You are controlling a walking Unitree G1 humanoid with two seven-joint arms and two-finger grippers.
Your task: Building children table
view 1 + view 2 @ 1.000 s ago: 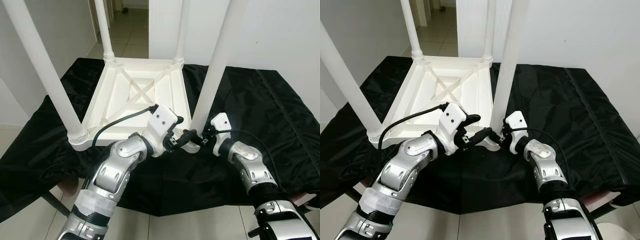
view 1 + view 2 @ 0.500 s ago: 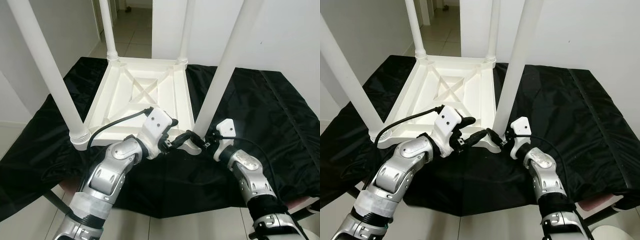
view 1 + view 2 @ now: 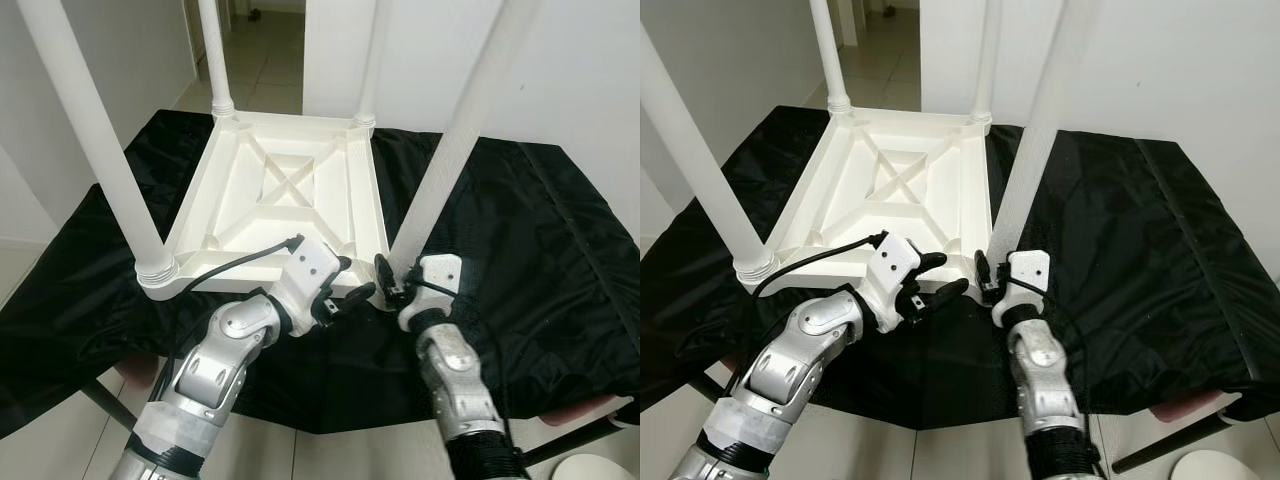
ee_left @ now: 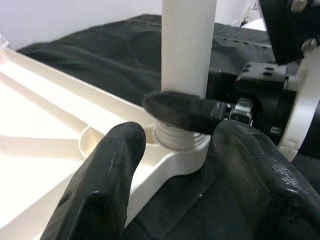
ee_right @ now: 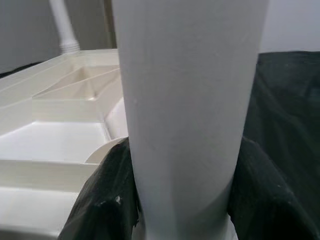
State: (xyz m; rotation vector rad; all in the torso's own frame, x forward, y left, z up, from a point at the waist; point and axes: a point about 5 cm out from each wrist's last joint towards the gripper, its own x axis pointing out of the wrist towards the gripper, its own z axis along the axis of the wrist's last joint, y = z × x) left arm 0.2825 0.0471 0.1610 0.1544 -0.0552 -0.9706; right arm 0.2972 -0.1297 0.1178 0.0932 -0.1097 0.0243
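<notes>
Black cloth [image 3: 520, 230] spread over work surface, tiled floor [image 3: 262, 70] beyond. Upside-down white kids' table [image 3: 290, 195] lying flat on cloth, ribbed underside up w/ X brace in middle. Four white legs [image 3: 85, 130] standing up from corners: two far ones seated, near-left one seated w/ ribbed collar at base. Near-right leg [image 3: 1040, 150] standing in its corner socket [image 4: 182, 142], threaded collar visible at foot; can't tell if screwed fully home.

Right claw [image 3: 992, 285] wrapped around base of that near-right leg, fingers [image 5: 107, 200] closed on either side of it, gripping just above socket. Left claw [image 3: 350, 290] just beside same corner, spread wide, gripping nothing; fingers [image 4: 100, 170] straddling socket edge near collar, seems to be steadying or about to.

Progress, as judged: nearly done. All four legs up & in place. Probably left: last turns on near-right leg to tighten, check for wobble, then flip table right way up. Near-right leg looks slightly leaned vs. others, so seating prob. not finished.
</notes>
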